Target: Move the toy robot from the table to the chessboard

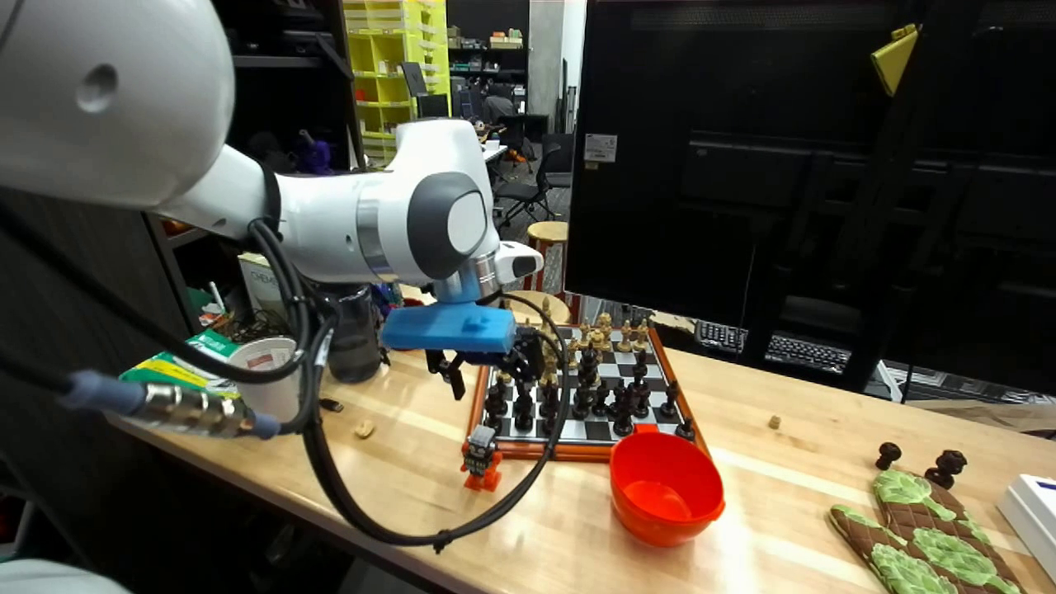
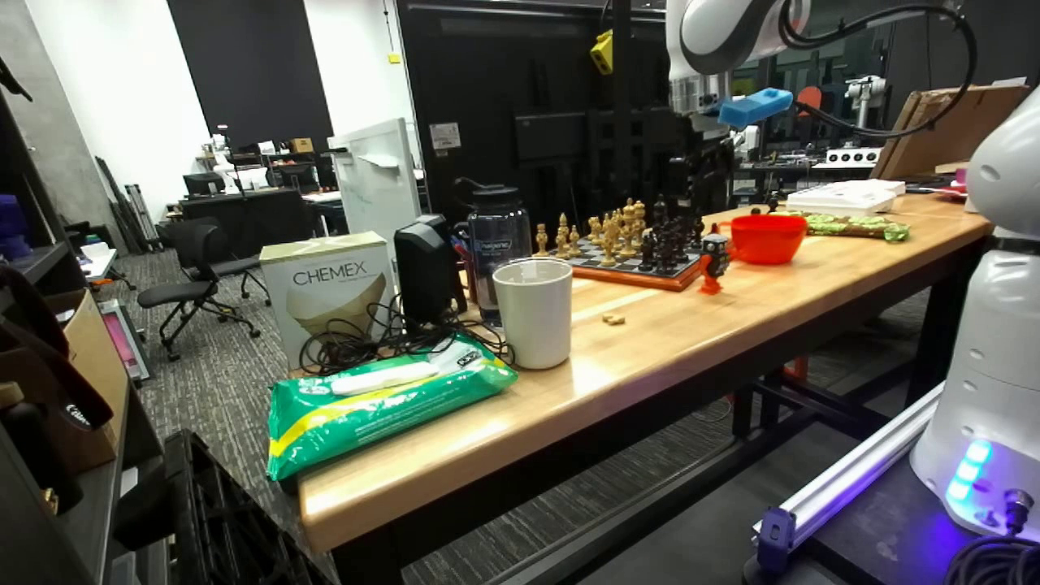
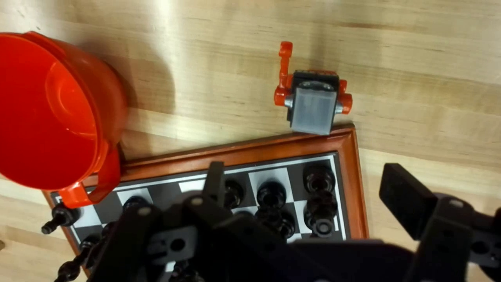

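The toy robot (image 1: 480, 458), grey and black with red arms and feet, stands upright on the wooden table (image 1: 421, 483), just outside a corner of the chessboard. It also shows in an exterior view (image 2: 715, 262) and from above in the wrist view (image 3: 314, 105). The chessboard (image 1: 569, 451) has a reddish-brown frame (image 3: 354, 196) and is crowded with dark and pale pieces. My gripper (image 1: 493, 381) is open and empty, raised above the board's corner region. In the wrist view, its fingers (image 3: 303, 176) are spread wide over the dark pieces, apart from the toy robot.
A red bowl (image 1: 667, 495) stands against the board's near edge, its handle (image 3: 111, 172) over the frame. A white cup (image 2: 533, 317), a dark bottle (image 2: 497, 236) and a green pack (image 2: 390, 406) stand at one table end. A patterned cloth (image 1: 940, 536) lies beyond the bowl.
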You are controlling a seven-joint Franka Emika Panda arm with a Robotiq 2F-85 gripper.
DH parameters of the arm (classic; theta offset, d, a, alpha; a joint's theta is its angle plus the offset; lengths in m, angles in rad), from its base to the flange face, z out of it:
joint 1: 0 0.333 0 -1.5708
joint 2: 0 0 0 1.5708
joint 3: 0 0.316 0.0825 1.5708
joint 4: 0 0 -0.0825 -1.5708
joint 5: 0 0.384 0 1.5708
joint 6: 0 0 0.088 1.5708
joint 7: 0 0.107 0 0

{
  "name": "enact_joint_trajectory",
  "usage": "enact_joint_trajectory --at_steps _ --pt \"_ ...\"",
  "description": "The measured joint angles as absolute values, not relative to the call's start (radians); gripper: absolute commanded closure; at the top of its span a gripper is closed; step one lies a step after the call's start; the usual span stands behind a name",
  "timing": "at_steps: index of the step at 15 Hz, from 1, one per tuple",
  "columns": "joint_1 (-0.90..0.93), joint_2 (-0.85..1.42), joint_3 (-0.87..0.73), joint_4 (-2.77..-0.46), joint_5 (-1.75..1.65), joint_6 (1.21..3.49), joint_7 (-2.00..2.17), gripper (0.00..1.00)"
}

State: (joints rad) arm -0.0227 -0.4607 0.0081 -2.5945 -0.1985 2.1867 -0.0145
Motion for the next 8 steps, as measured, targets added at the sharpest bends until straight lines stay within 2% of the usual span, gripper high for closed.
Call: enact_joint_trajectory --at_steps 8 --pt "-0.022 -0.466 -0.065 -2.685 -0.118 2.269 -0.087 0.00"
